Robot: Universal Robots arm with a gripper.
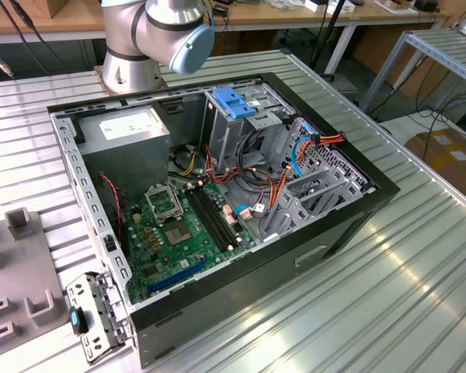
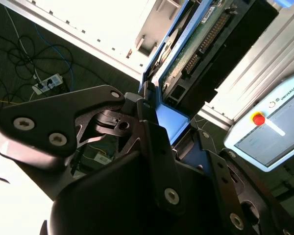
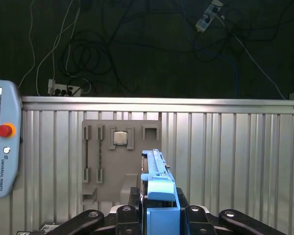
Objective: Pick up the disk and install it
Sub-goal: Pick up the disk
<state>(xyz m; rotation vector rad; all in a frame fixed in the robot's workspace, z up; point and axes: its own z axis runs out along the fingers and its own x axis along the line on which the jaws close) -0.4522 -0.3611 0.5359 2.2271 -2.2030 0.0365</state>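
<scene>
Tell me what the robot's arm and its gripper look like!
The arm is made of fat, round, shiny silver-grey tubes. One joint has a light blue round cap. The gripper is black in both wrist views. It is built from flat bars with rounded ends, joined by shiny silver bolts.

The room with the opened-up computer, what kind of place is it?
Probably a robotics lab or workshop: a robot arm stands on a ribbed metal table by the open computer case, its gripper holding the disk.
</scene>
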